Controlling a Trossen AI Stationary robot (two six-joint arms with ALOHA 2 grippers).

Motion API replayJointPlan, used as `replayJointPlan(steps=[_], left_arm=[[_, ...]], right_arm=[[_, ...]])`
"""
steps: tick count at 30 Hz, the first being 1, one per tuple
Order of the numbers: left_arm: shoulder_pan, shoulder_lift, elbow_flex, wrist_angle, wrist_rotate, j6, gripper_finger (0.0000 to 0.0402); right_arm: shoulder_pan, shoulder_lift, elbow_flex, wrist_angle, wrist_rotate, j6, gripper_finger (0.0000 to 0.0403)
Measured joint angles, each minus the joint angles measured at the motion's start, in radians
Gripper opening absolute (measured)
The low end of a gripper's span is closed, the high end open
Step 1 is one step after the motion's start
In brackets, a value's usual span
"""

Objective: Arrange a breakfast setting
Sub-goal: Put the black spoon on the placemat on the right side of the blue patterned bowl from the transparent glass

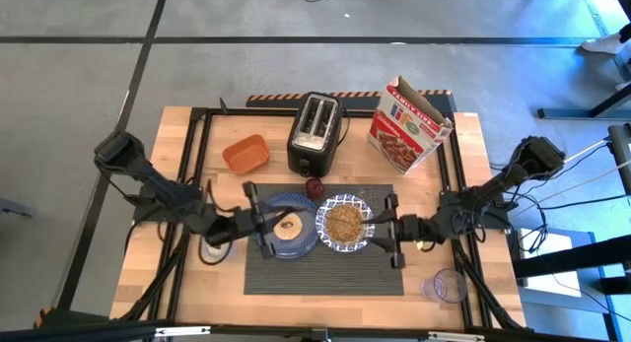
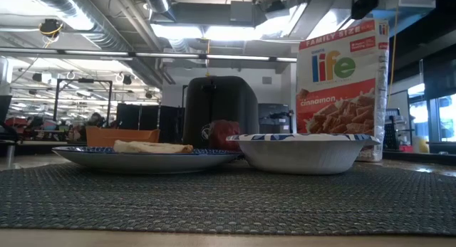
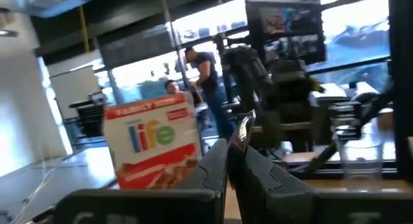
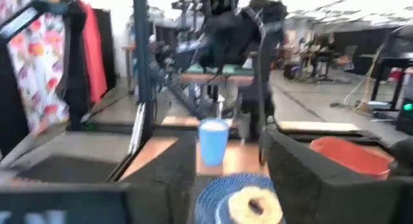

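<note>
The dark grey placemat (image 1: 325,268) lies at the table's near middle. On it rest the dark blue plate (image 1: 296,245) with the bagel (image 1: 291,227) and, to its right, the patterned bowl (image 1: 343,222), filled with cereal. The dark red apple lies at the mat's far edge. My left gripper (image 1: 264,224) is over the plate's left rim, raised, and shut on the metal spoon (image 3: 243,130). My right gripper (image 1: 382,236) is open and empty just right of the bowl. It is also raised, and its wrist view shows the plate (image 4: 219,198) and bagel (image 4: 253,203). My left gripper pinches the spoon between its two shut fingers (image 3: 216,169). A narrow shiny end (image 3: 244,126) sticks out past the fingertips, along the line of the fingers. The rest of the spoon is hidden between the fingers. It is held clear of the table.
A black toaster (image 1: 314,135), an orange tub (image 1: 245,153) and a cereal box (image 1: 409,125) stand along the far side. A clear cup (image 1: 446,285) stands near right of the mat. A blue cup (image 4: 213,141) stands left of the plate, under my left arm.
</note>
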Motion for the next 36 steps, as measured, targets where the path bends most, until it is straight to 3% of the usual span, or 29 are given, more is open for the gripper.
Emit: replayJointPlan(steps=[5,10,13,19,26,36], left_arm=[[-0.037,-0.068,0.0,-0.242,0.026,-0.09,0.0008],[0.0,-0.044,0.0,-0.423,0.126,-0.328,0.0004],[0.032,-0.003,0.0,-0.474,0.149,-0.459,0.0004],[0.078,0.072,0.0,-0.475,0.189,-0.603,0.0004],[0.082,0.089,0.0,-0.489,0.241,-0.639,0.0004],[0.079,0.089,0.0,-0.492,0.241,-0.64,0.0005]], right_arm=[[0.03,-0.004,0.03,-0.076,0.019,0.004,0.0201],[0.016,0.013,0.193,-0.398,0.035,0.046,0.0206],[-0.007,0.074,0.298,-0.592,0.066,0.091,0.0206],[-0.072,0.258,0.492,-0.8,0.081,0.176,0.0206],[-0.104,0.372,0.63,-0.849,0.047,0.191,0.0174],[-0.15,0.439,0.693,-0.844,-0.024,0.209,0.0124]])
